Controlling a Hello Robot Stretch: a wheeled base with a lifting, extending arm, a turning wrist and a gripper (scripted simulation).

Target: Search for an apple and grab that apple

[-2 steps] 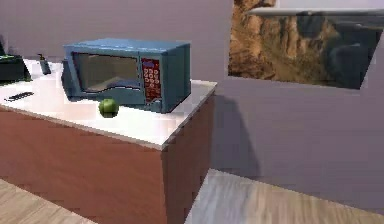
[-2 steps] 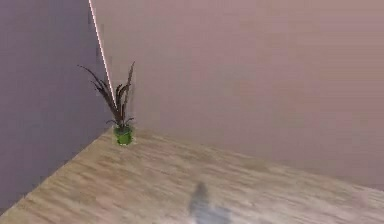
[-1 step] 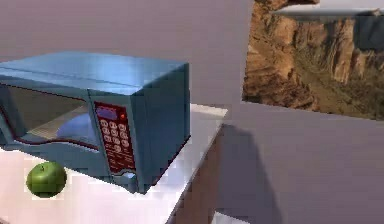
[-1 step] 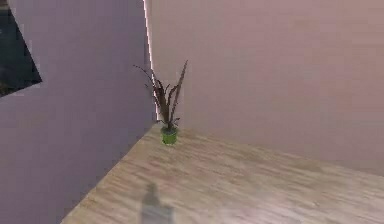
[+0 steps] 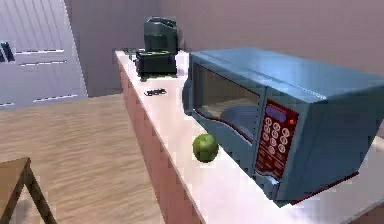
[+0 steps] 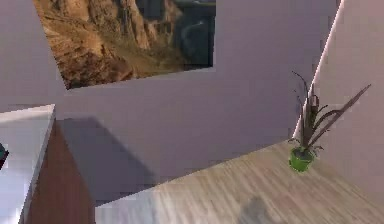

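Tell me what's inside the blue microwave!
Through the microwave door's window, just a pale curved shape, maybe its turntable. The part behind the red keypad and blue casing is hidden.

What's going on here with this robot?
The robot faces a kitchen counter. The green apple it is after lies there, right in front of a blue microwave, not yet grabbed. A dark coffee maker stands at the counter's far end. Off to the side are a canyon picture and a potted plant.

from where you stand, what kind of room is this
Probably a kitchen: a blue microwave and a dark coffee maker stand on a long counter, with a green apple beside the microwave.
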